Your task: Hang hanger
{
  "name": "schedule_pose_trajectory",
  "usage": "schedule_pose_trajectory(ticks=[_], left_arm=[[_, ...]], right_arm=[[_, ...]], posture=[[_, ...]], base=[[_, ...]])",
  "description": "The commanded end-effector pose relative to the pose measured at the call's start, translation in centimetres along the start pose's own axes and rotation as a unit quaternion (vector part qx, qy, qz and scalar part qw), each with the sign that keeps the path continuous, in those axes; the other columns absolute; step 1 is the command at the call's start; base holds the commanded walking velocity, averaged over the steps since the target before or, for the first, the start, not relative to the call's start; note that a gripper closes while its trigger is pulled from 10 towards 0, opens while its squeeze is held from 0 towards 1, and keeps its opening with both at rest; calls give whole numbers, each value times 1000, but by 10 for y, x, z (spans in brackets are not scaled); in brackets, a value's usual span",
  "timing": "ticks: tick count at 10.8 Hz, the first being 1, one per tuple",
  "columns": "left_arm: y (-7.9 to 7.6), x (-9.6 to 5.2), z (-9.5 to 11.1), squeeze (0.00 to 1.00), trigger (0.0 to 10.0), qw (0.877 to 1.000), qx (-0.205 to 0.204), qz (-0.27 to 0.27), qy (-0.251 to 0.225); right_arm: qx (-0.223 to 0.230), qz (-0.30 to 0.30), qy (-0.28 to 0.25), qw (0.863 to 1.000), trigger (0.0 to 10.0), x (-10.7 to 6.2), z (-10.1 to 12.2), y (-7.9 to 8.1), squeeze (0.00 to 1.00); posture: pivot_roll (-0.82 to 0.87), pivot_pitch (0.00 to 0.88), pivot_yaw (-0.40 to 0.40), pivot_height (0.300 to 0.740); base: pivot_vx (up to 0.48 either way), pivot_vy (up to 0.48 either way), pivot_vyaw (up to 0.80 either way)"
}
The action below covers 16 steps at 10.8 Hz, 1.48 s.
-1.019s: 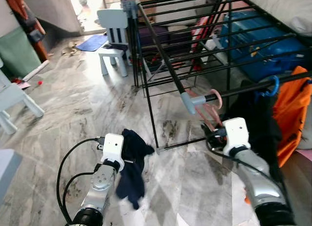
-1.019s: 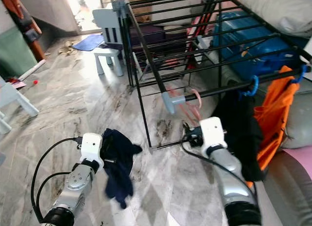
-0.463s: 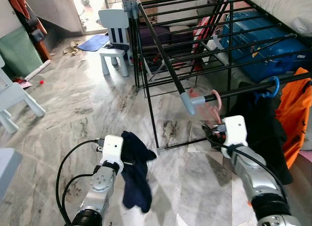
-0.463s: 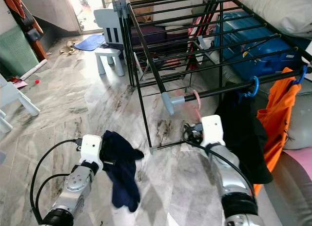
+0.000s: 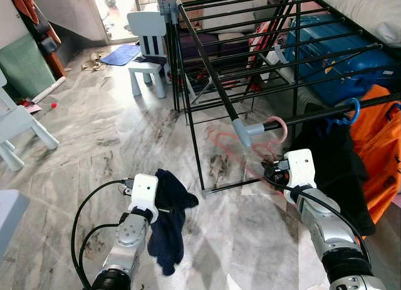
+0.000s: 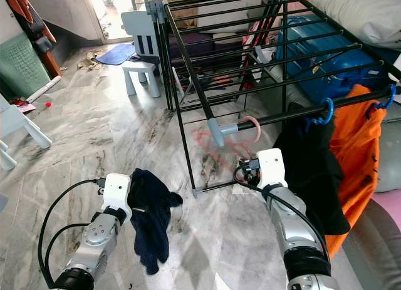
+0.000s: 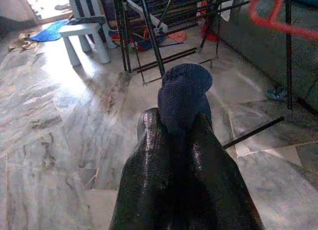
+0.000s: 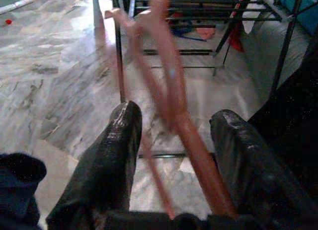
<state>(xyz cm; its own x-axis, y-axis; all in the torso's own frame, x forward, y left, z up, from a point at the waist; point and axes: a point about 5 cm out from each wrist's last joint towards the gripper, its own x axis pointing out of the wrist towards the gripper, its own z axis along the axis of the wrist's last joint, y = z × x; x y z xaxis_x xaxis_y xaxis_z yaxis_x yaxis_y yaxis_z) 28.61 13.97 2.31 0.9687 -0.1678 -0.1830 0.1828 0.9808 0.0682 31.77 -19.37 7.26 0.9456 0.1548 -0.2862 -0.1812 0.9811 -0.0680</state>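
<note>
A pink hanger (image 5: 277,123) has its hook over the end of a black rail on the drying rack (image 5: 207,64). Its body is blurred and spreads left below the rail. In the right wrist view the hanger (image 8: 166,76) runs between the fingers of my right gripper (image 8: 176,115), which is open, and neither finger presses on it. That gripper (image 5: 270,173) sits just below the rail's grey end cap. My left gripper (image 7: 174,123) is shut on a dark navy cloth (image 5: 170,221), held low over the marble floor, left of the rack.
A black garment (image 5: 332,165) and an orange one (image 5: 382,152) hang from the same rail, by a blue hook (image 5: 348,108). A blue case (image 5: 338,52) lies under the rack. A white child's chair (image 5: 147,46) stands behind it, and another white chair (image 5: 15,127) at far left.
The pink hanger hung straight down to my right gripper; now its body is swung left and blurred. The navy cloth has swayed in my left gripper.
</note>
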Motion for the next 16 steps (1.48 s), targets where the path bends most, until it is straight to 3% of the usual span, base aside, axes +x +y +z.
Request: schedule_pose_trajectory(ticks=[1,5,7,8,9,13,14,15,16], left_arm=[[6,1,5,0,10000,1000,9,10,-7],[5,2,3,0,10000,1000,8,10,-1],[5,2,3,0,10000,1000,8,9,1],[5,1,2,0,10000,1000,9,9,2],[5,1,1,0,10000,1000,9,10,4],[6,-1,-1,0,10000,1000,11,12,8],[6,-2,-1,0,10000,1000,10,11,8],[6,-2,-2,0,10000,1000,11,11,10],[5,-3,-3,0,10000,1000,11,11,11]], right_arm=[[1,5,-1,1000,0,1,4,0,0],[-1,10,17,1000,0,-1,5,-13,0],[-2,23,26,999,902,0,7,-11,0],[-6,27,28,999,4745,1,8,-11,0],[-9,25,30,999,10000,1,8,-12,1000],[-33,21,48,998,10000,-1,3,-14,1000],[-29,35,48,998,10000,-2,5,-15,247],[-37,39,46,997,10000,-3,9,-18,0],[-40,40,48,997,10000,-3,12,-20,0]], posture=[[-67,8,84,740],[-67,6,82,740],[-66,6,82,740],[-65,7,81,740],[-62,8,79,740],[-63,9,79,740],[-64,12,80,740],[-65,13,76,740],[-65,13,76,740]], base=[[0,0,0],[0,0,0],[0,0,0],[0,0,0],[0,0,0],[0,0,0],[0,0,0],[0,0,0],[0,0,0]])
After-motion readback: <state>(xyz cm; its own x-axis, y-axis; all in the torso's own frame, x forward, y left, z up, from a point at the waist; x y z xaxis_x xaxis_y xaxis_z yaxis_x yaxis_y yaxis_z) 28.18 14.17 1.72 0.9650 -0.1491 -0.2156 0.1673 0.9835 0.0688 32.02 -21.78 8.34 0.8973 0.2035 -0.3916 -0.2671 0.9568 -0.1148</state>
